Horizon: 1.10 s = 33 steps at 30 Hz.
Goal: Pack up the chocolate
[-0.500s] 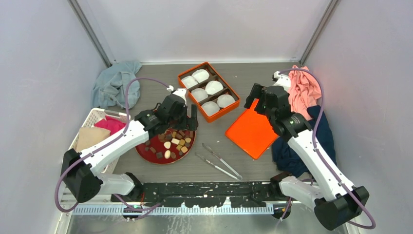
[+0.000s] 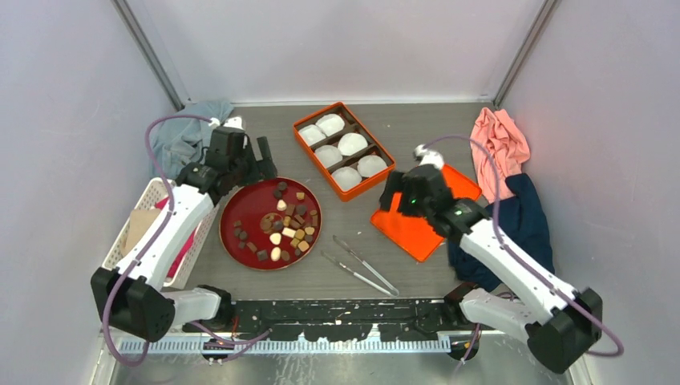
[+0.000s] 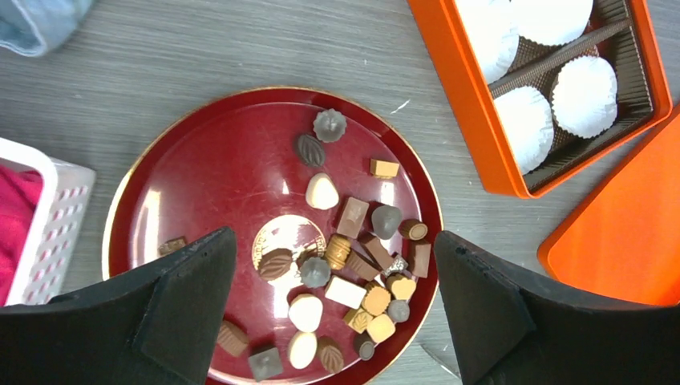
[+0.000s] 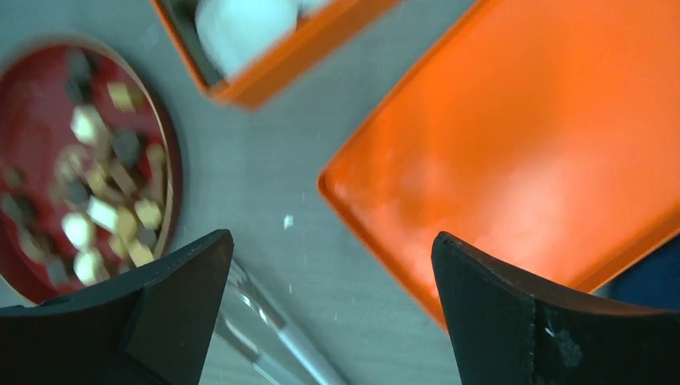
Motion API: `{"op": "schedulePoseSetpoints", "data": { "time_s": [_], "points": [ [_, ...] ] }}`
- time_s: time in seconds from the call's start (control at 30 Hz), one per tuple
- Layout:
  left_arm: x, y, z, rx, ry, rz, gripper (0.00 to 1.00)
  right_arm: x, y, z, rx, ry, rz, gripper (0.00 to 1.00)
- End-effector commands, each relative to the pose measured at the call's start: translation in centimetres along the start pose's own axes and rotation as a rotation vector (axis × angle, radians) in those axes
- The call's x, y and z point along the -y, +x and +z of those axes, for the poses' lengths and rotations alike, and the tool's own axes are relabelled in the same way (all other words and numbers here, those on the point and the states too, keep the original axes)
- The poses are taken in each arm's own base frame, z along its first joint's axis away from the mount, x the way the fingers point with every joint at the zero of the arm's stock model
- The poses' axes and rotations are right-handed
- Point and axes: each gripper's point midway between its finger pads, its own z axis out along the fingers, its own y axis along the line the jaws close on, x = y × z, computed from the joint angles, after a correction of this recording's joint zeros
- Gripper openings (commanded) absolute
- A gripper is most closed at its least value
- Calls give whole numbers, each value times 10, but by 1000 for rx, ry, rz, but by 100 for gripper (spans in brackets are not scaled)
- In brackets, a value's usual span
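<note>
- Left gripper has backed off the red plate to its far-left edge. Jaws wide apart, empty.
- Chocolate all on the plate, none in the orange box. Packing looks unstarted.
- Right gripper has swung left and nearer over the orange lid, toward the tweezers. Jaws apart, empty.
- Left wrist view resolves piece shapes and bare paper cups; top view doesn't.

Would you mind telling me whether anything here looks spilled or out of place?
Nothing is spilled: the chocolates lie on the red plate, the paper cups in the orange box. Only crumpled cloths look out of place: a grey-blue cloth far left, a pink cloth and a navy cloth at right.
</note>
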Motion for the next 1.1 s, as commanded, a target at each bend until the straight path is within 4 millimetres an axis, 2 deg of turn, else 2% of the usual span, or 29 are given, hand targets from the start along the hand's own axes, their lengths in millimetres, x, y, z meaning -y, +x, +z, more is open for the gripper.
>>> {"op": "schedulePoseSetpoints", "data": {
  "time_s": [0.0,0.17,0.27,0.37,0.47,0.67,0.8,0.93,1.07],
  "points": [
    [-5,-35,-32,108,-22,39,94,-16,70,16,-173,-5,-13,99],
    [-6,-33,-32,132,-15,21,94,-27,133,22,-278,6,-129,93],
    [-3,-29,-29,119,6,7,92,-37,152,22,-292,7,-223,88],
    [2,-25,-26,98,26,-10,91,-48,159,23,-283,-10,-278,84],
    [4,-21,-24,82,38,-11,91,-55,165,27,-287,-22,-293,73],
    [4,-18,-21,74,42,-4,91,-54,188,29,-326,-32,-333,64],
    [7,-15,-15,54,54,-7,91,-56,205,27,-350,-40,-357,62],
    [9,-14,-12,46,61,-15,90,-56,211,25,-349,-35,-364,57],
    [11,-16,-11,52,67,-15,90,-50,211,25,-339,-10,-360,45]
  ]
}}
